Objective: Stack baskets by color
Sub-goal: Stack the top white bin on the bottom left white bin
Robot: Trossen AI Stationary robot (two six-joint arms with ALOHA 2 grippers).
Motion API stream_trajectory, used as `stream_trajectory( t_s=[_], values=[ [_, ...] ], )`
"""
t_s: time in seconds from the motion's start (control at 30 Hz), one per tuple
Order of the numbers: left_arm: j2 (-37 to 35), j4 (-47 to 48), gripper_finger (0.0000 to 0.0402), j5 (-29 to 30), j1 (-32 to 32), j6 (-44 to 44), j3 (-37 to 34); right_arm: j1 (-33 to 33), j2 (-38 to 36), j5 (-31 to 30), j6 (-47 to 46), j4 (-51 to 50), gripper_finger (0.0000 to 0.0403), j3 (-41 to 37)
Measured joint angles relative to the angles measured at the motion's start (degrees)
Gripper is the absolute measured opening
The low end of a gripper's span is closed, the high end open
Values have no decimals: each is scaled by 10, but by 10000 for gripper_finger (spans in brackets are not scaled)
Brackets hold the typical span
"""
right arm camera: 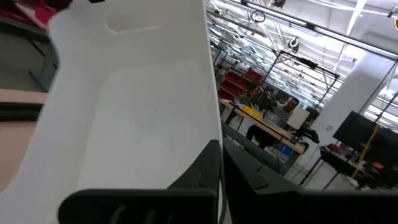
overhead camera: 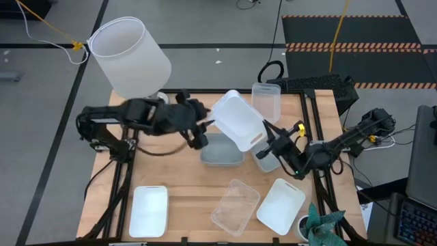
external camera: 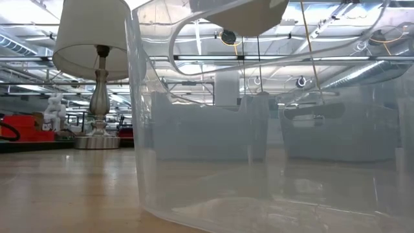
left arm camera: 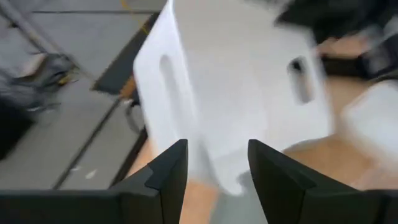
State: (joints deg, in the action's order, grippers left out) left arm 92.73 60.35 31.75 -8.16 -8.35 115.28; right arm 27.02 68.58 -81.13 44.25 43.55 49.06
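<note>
A white basket (overhead camera: 235,119) hangs tilted above the table's middle, between my two grippers. My right gripper (overhead camera: 272,141) is shut on its right end. My left gripper (left arm camera: 217,177) is open at its left end, and a corner of the basket (left arm camera: 217,162) reaches between the fingers. Below it a grey-blue basket (overhead camera: 222,150) rests on its bottom on the table, and another (overhead camera: 265,161) sits under my right gripper. Two white baskets (overhead camera: 149,208) (overhead camera: 281,205) and a clear one (overhead camera: 235,205) lie near the front edge. A second clear one (overhead camera: 266,101) stands at the far edge. My right gripper pinches the white basket's end wall (right arm camera: 208,134) at its rim, the basket's inside on one side of the fingers. The fingers come level from the table's right. The basket is lifted clear and tilted. My left gripper: I cannot tell whether its fingers (left arm camera: 174,177) touch the basket's corner.
A big white lampshade (overhead camera: 130,55) on a metal lamp (external camera: 97,97) stands at the table's far left corner. A small plant (overhead camera: 321,225) sits at the near right corner. In the low view, the front clear basket (external camera: 259,162) fills most of the picture.
</note>
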Motion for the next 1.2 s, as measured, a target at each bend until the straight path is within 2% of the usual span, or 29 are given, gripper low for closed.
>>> stream_trajectory(
  t_s=[0.27,0.33,0.63,0.83,1.2],
  values=[
    [0,-13,170,146,-21,-4,-74,-11,0,-1,-30,-37,3,0],
    [0,-15,170,162,-21,3,-76,-11,0,0,-31,-36,3,0],
    [-1,-67,170,163,-18,11,-76,-12,0,4,-45,-36,3,0],
    [6,-73,164,135,4,0,-76,-12,2,17,-56,-37,4,0],
    [6,-70,55,98,9,6,-76,-16,2,19,-57,-46,4,0]
  ],
)
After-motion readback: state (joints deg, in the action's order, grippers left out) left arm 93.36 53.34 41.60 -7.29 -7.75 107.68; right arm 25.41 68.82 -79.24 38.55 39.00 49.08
